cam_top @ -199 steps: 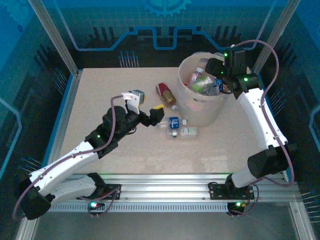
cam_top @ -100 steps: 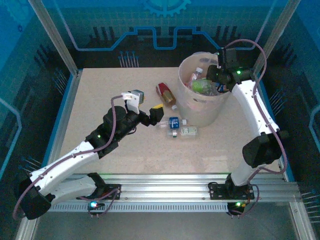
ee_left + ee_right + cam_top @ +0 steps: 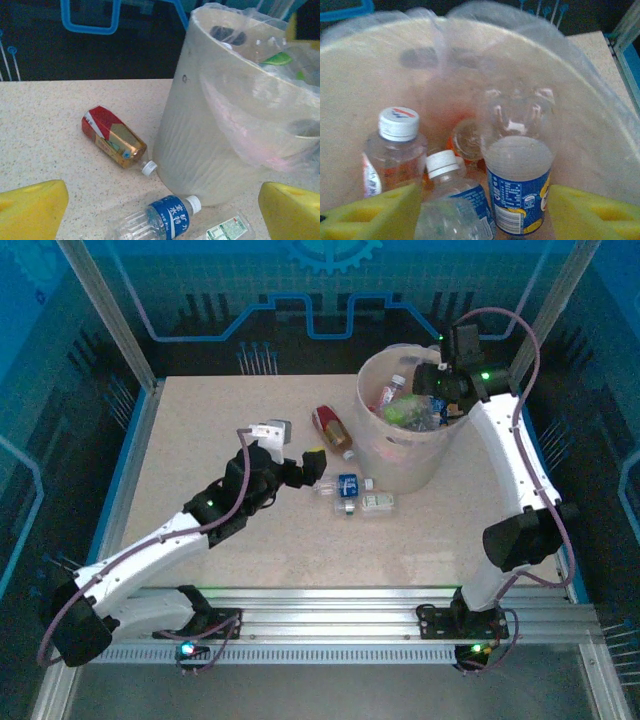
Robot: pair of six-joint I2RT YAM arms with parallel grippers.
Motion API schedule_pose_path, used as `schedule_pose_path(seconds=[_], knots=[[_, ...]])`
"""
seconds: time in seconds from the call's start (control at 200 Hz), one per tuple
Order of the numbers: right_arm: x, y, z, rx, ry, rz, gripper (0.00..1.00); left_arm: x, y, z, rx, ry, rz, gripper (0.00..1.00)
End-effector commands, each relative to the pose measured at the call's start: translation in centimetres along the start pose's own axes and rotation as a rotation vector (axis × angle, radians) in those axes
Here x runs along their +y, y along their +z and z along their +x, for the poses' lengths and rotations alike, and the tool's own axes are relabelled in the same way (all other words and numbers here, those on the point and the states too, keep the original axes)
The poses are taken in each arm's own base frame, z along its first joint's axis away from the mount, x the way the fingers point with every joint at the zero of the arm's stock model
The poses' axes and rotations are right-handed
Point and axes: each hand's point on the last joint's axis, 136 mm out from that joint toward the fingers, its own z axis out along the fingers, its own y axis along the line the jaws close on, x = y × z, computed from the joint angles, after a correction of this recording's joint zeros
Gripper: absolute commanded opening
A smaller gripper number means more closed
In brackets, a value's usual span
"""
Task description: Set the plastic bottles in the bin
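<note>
The whitish, bag-lined bin (image 3: 190, 150) holds clear, white-capped bottles (image 3: 397, 150). An amber red-labelled bottle (image 3: 114, 137), a blue-labelled bottle (image 3: 155, 222) and a green-labelled bottle (image 3: 227, 231) lie at its foot. The left gripper (image 3: 162, 205) gapes near them. The right gripper (image 3: 484, 200) hangs over the bin, fingers apart.

A speckled beige tabletop (image 3: 200, 430) sits inside a frame of silver aluminium posts (image 3: 105, 310), with a grooved metal rail (image 3: 330, 625) along its near edge. Blue translucent panels (image 3: 250, 280) stand behind and to the sides, printed with lighter circuit-like lines and a gear shape. Everything is washed in cool bluish light.
</note>
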Motion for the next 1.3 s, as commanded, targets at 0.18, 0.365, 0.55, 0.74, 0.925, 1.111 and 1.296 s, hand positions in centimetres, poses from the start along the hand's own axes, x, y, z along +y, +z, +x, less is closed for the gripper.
schedule_pose_path(seconds=[0.18,0.365,0.55,0.74,0.925,1.111,1.296], knots=[[1.6,-6.1,-1.3,-0.072,-0.015,-0.155,0.99,5.5,3.1,-0.4,0.055,-0.236,-0.193,0.99],[1.1,-8.7,-0.6,-0.1,-0.008,-0.18,1.0,7.6,7.2,0.6,0.14,-0.304,-0.265,0.99],[0.5,-10.6,0.5,-0.125,0.001,-0.197,1.0,7.8,12.4,2.3,0.259,-0.319,-0.319,0.99],[-0.2,-12.0,1.7,-0.15,0.013,-0.196,1.0,8.4,17.5,5.8,0.394,-0.378,-0.351,0.99],[-0.9,-12.5,2.9,-0.16,0.029,-0.189,1.0,9.0,21.6,9.3,0.501,-0.42,-0.381,0.99],[-1.1,-12.5,3.6,-0.165,0.041,-0.195,1.0,9.3,24.1,11.4,0.546,-0.444,-0.403,0.99],[-0.7,-12.2,3.9,-0.154,0.043,-0.216,1.0,10.0,25.8,12.8,0.58,-0.466,-0.424,0.99]])
